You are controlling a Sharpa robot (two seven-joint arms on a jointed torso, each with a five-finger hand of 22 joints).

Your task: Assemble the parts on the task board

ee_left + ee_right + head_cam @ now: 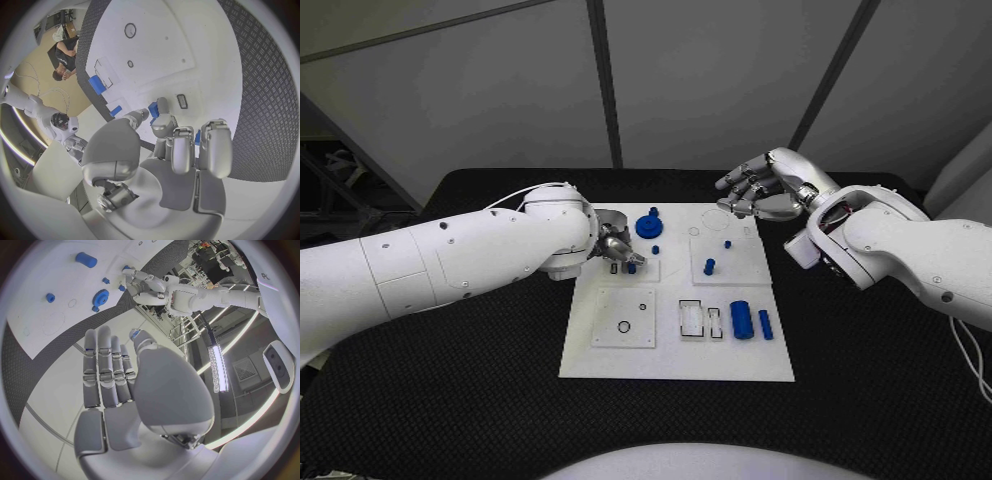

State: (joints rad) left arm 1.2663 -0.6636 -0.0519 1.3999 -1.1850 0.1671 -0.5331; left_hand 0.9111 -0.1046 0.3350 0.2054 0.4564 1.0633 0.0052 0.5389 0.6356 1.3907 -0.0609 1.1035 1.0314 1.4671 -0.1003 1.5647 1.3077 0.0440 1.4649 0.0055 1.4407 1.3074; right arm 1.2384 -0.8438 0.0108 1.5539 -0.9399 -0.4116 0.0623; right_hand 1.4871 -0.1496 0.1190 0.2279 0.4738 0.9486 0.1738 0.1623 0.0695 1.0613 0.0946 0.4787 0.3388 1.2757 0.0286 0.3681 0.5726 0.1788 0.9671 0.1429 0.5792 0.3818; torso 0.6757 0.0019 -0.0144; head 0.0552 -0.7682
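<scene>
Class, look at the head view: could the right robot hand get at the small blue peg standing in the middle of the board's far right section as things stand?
Probably yes. The right robot hand hovers open over the task board's far right corner, and the small blue peg stands uncovered just nearer. The left robot hand works across the board near the blue gear, clear of that path.

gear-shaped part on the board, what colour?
Blue. The gear-shaped part stands at the far end of the white task board, clearest in the head view.

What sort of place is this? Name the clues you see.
Probably a robotics lab or test bench: a black table holds a white task board with blue parts, worked by two robot hands, left hand and right hand.
</scene>
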